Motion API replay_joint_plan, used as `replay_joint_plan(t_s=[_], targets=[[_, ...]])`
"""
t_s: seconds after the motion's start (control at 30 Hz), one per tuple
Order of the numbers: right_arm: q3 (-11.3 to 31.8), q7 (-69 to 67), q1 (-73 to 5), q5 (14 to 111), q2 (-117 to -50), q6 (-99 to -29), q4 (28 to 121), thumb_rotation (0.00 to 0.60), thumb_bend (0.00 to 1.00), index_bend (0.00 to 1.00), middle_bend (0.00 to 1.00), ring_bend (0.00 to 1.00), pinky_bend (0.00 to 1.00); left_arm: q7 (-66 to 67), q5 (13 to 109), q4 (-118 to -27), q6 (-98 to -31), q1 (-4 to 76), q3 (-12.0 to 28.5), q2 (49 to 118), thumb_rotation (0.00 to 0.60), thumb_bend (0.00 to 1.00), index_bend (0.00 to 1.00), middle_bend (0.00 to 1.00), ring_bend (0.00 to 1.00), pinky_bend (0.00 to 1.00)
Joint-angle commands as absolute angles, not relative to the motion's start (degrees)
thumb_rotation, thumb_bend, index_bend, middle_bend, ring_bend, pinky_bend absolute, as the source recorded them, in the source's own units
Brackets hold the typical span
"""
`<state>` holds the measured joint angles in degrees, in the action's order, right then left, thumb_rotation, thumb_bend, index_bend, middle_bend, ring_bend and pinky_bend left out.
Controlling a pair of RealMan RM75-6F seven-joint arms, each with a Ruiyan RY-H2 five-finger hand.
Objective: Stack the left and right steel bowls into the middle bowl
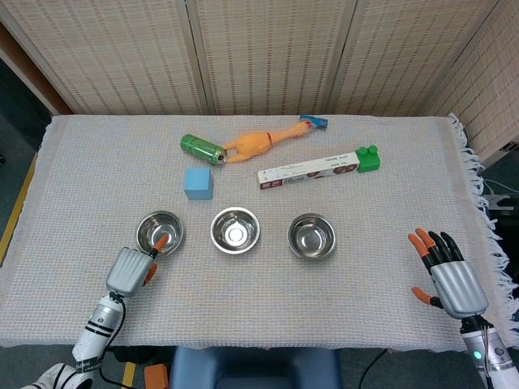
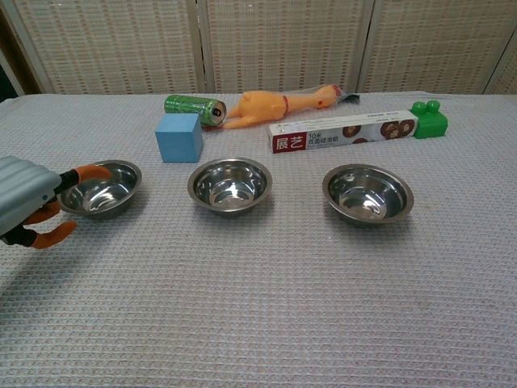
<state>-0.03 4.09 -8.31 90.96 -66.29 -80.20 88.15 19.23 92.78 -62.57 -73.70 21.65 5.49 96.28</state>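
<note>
Three steel bowls stand in a row on the grey cloth: the left bowl (image 1: 159, 232) (image 2: 98, 188), the middle bowl (image 1: 235, 229) (image 2: 230, 184) and the right bowl (image 1: 311, 236) (image 2: 367, 193). All three are upright and hold nothing. My left hand (image 1: 134, 269) (image 2: 31, 202) is at the near left side of the left bowl. One orange fingertip (image 2: 90, 172) reaches over its rim while the thumb stays below and outside; the bowl rests on the cloth. My right hand (image 1: 448, 275) hovers with fingers spread near the front right edge, far from the right bowl, and is out of the chest view.
Behind the bowls lie a blue block (image 1: 199, 183), a green can (image 1: 203, 149), an orange rubber chicken (image 1: 263, 142), a long printed box (image 1: 308, 171) and a green brick (image 1: 368, 158). The fringed edge of the cloth (image 1: 474, 174) runs down the right side.
</note>
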Motion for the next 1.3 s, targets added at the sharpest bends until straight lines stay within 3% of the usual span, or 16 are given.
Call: replay_joint_plan(t_s=[0.03, 0.3, 0.47, 0.6, 0.7, 0.93, 1.3], targets=[[0.0, 4.3, -8.5, 90.5, -66.3, -79.6, 88.1, 0.600, 0.08, 0.00, 0.00, 0.00, 0.00, 18.0, 92.6, -57.2, -74.5, 23.0, 5.8, 99.8, 0.600, 0.42, 0.23, 1.00, 1.00, 1.00], [0.2, 4.7, -8.6, 89.7, -66.4, -79.0, 88.2, 0.600, 0.08, 0.00, 0.00, 0.00, 0.00, 13.5, 92.3, -47.6, -74.7, 25.2, 5.6, 104.7, 0.600, 0.42, 0.53, 1.00, 1.00, 1.00], [0.2, 5.1, -8.7, 89.5, -66.4, -78.7, 88.3, 0.600, 0.08, 0.00, 0.00, 0.00, 0.00, 11.2, 92.4, -42.4, -76.8, 26.0, 5.6, 107.0, 0.600, 0.43, 0.62, 1.00, 1.00, 1.00], [0.2, 5.2, -8.7, 89.4, -66.5, -78.6, 88.3, 0.600, 0.08, 0.00, 0.00, 0.00, 0.00, 9.3, 93.0, -39.5, -79.3, 26.5, 5.3, 108.2, 0.600, 0.52, 0.67, 1.00, 1.00, 1.00], [0.1, 5.2, -8.8, 89.3, -66.4, -78.5, 88.4, 0.600, 0.08, 0.00, 0.00, 0.00, 0.00, 7.7, 93.8, -37.8, -82.7, 26.9, 5.5, 109.1, 0.600, 0.56, 0.69, 1.00, 1.00, 1.00], [-0.1, 5.0, -9.0, 89.5, -66.2, -78.0, 88.6, 0.600, 0.08, 0.00, 0.00, 0.00, 0.00, 8.6, 94.6, -41.7, -85.5, 30.5, 7.1, 108.6, 0.600, 0.56, 0.69, 1.00, 1.00, 1.00], [-0.1, 4.2, -8.9, 89.0, -65.5, -77.9, 89.0, 0.600, 0.08, 0.00, 0.00, 0.00, 0.00, 14.8, 94.0, -46.3, -78.9, 37.4, 8.0, 112.9, 0.600, 0.54, 0.67, 1.00, 1.00, 1.00]])
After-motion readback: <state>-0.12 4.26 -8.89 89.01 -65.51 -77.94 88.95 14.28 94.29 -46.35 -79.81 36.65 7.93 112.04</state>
